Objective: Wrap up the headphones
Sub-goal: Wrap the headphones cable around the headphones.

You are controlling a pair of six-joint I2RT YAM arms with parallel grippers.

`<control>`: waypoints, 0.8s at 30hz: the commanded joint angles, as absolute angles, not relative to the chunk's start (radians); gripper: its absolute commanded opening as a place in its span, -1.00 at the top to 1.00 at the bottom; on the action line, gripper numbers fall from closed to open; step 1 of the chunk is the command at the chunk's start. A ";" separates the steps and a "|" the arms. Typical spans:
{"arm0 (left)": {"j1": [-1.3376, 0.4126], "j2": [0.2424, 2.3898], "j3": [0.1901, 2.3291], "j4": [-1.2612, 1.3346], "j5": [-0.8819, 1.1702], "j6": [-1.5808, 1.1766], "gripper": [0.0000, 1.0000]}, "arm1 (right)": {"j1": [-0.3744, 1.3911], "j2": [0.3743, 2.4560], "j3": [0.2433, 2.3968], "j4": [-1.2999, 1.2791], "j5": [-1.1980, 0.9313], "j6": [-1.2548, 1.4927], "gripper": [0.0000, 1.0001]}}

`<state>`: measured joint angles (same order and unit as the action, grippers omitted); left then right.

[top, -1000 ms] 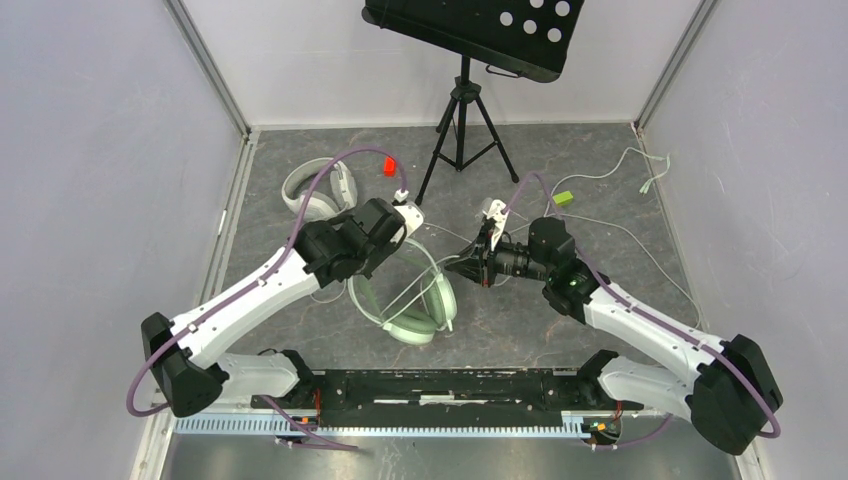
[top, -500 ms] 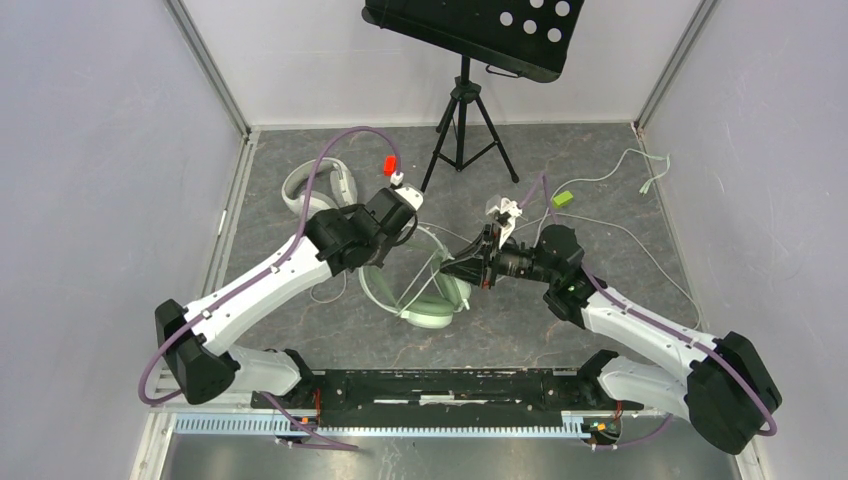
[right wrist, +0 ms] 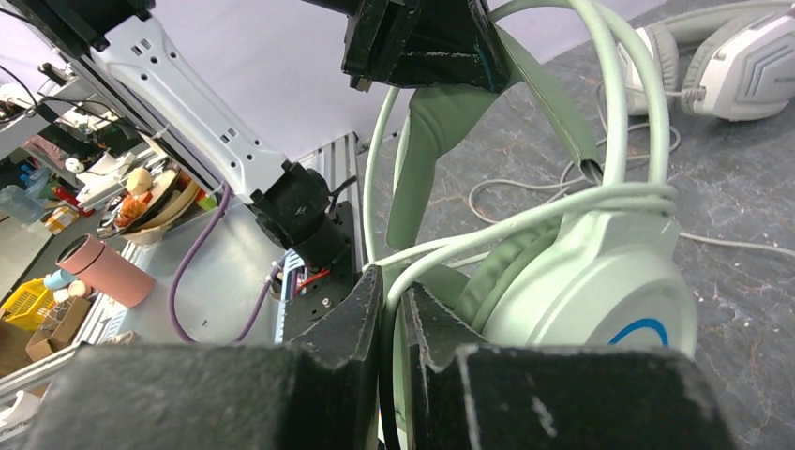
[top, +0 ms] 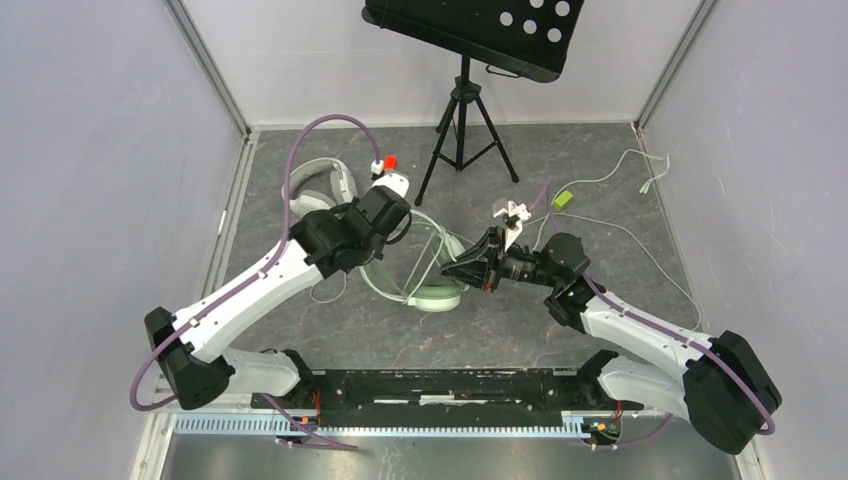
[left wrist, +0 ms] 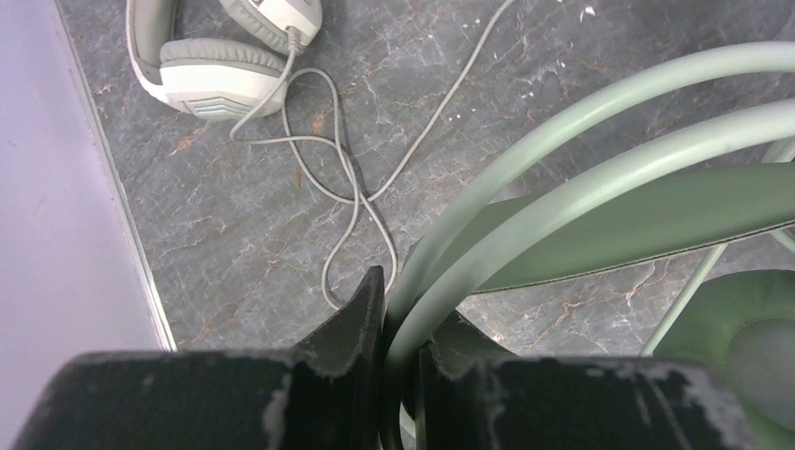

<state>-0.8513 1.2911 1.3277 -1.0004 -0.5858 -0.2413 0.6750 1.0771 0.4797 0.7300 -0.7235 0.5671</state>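
The mint-green headset (top: pixel 436 292) hangs tilted between both grippers. My left gripper (top: pixel 388 236) is shut on its thin headband hoops (left wrist: pixel 525 169). My right gripper (top: pixel 447 268) is shut on the headset's pale cable (right wrist: pixel 487 234), which runs across the top of the earcup (right wrist: pixel 591 291). In the wrist views the left gripper (left wrist: pixel 398 323) and the right gripper (right wrist: pixel 394 305) each have their jaws pressed on what they hold. The white-grey headset (top: pixel 322 184) lies on the floor at the far left, and also shows in the left wrist view (left wrist: pixel 211 70) and the right wrist view (right wrist: pixel 741 56).
A black tripod (top: pixel 462 130) with a perforated tray (top: pixel 480 28) stands at the back centre. A loose pale cable (top: pixel 625 165) with a green plug (top: pixel 563 198) lies at the back right. The white headset's cable (left wrist: pixel 347 178) loops on the floor.
My left gripper has moved slightly back and up with the mint headset's band. The headset has shifted away from the arm bases. My right gripper stays shut on the cable and has turned slightly.
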 commanded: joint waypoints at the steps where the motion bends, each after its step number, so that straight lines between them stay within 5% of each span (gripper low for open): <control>1: -0.842 1.227 1.363 -0.878 -0.712 -0.391 0.89 | 0.695 1.071 0.485 0.856 -0.787 0.604 0.69; 24: -0.841 1.075 1.274 -0.693 -0.713 -0.538 0.90 | 0.849 1.064 0.593 0.592 -0.465 0.278 0.65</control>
